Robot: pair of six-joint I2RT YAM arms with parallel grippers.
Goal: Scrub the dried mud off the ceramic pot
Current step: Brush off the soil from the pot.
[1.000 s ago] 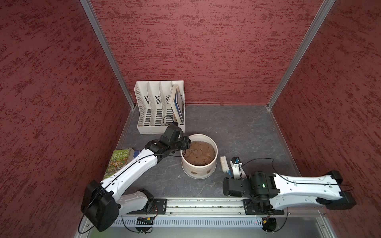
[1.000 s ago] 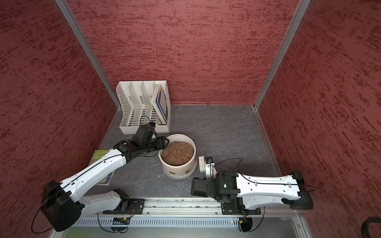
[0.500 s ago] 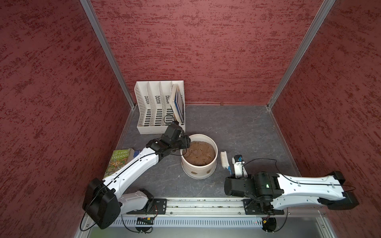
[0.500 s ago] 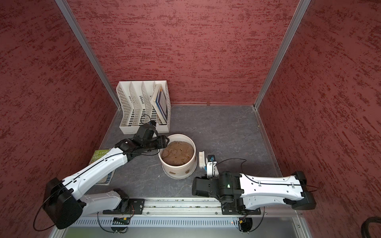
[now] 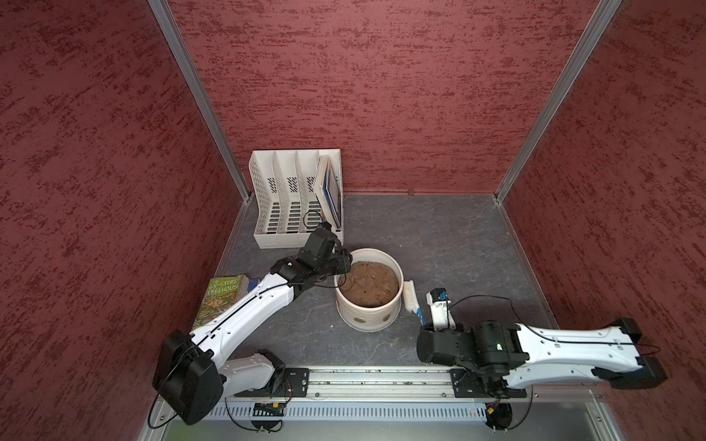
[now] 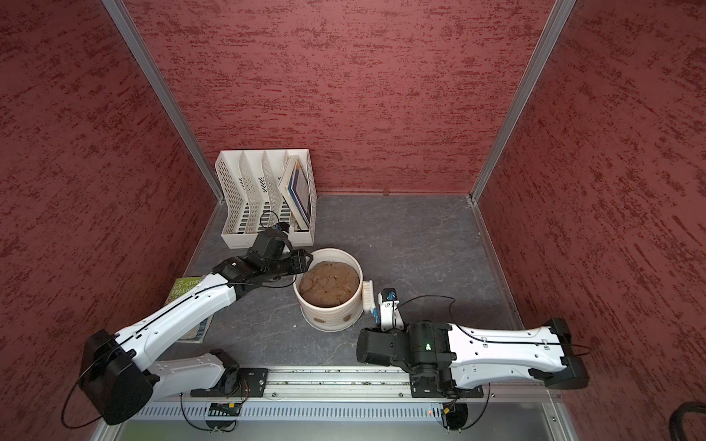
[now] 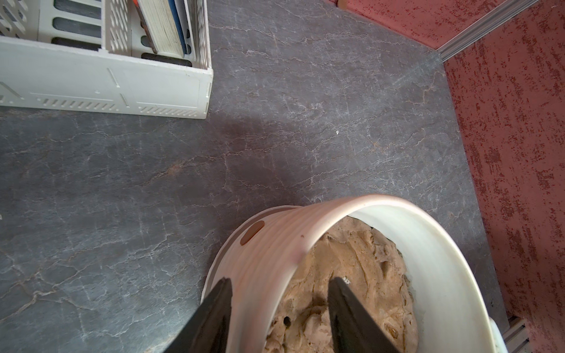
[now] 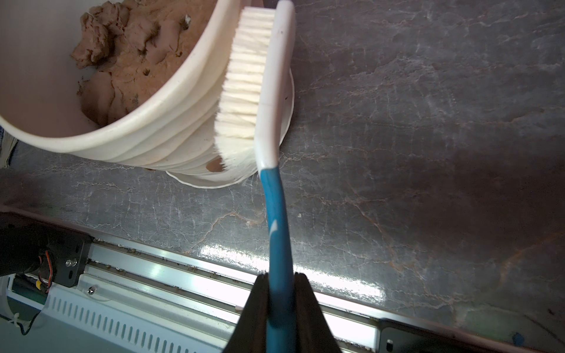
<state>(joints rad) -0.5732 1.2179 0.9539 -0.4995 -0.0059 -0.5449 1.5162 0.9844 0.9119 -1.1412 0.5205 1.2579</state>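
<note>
The cream ribbed ceramic pot stands mid-floor, filled with a lumpy brown mound. Small reddish-brown dried mud patches dot its outer wall. My left gripper is open astride the pot's left rim: one finger rests against the outer wall, the other hangs over the mound with a gap to the rim. My right gripper is shut on the blue handle of a white brush. Its bristles press on the pot's right side.
A white slotted file rack with books stands at the back left, just behind the left wrist. A green book lies by the left wall. The metal rail runs along the front edge. Red walls enclose three sides.
The right arm has carried the brush left until its bristles meet the pot's side. The left gripper's jaws have narrowed around the rim.
</note>
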